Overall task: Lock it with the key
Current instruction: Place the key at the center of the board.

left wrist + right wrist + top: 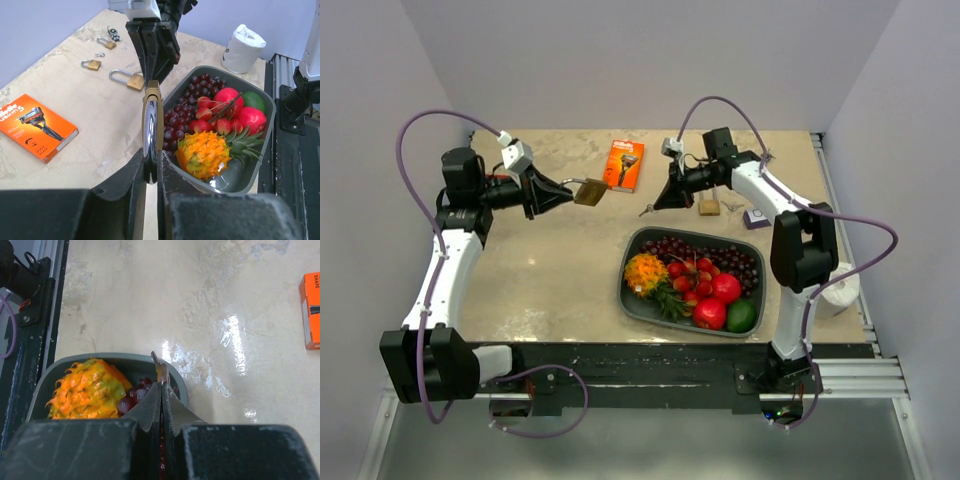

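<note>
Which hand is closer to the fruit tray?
Right. The right hand, gripping a key, hangs by the tray rim; the left hand, holding a padlock, is farther left.

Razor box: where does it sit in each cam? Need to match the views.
Top external: razor box upper centre, lying flat.
Left wrist: box at lower left, printed face up.
Right wrist: box at the upper right, cut off by the frame's edge.
Shared landmark: the orange spiky fruit, seen in all three.
</note>
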Action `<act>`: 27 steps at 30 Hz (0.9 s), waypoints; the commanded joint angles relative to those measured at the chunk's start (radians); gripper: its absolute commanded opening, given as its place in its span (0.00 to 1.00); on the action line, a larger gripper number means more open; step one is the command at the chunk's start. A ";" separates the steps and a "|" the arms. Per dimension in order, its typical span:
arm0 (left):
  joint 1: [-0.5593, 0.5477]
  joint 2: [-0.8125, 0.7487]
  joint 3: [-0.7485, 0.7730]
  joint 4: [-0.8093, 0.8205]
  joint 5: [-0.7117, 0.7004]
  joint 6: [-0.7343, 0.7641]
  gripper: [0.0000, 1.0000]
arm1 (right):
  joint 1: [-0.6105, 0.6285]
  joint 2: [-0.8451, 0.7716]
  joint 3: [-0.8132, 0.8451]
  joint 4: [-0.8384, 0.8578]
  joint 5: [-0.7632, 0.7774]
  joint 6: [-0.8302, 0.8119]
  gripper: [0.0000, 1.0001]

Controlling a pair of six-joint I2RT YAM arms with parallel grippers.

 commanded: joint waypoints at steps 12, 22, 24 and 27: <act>0.007 -0.060 -0.004 0.147 -0.026 -0.024 0.00 | -0.045 -0.022 -0.042 0.251 0.538 0.295 0.00; 0.005 -0.053 -0.011 0.106 -0.051 -0.008 0.00 | -0.059 0.087 0.004 0.203 0.695 0.284 0.00; 0.005 -0.051 -0.013 0.103 -0.054 -0.005 0.00 | -0.059 0.108 0.017 0.189 0.716 0.286 0.00; 0.005 -0.050 -0.014 0.100 -0.057 -0.002 0.00 | -0.061 0.128 0.028 0.171 0.732 0.281 0.00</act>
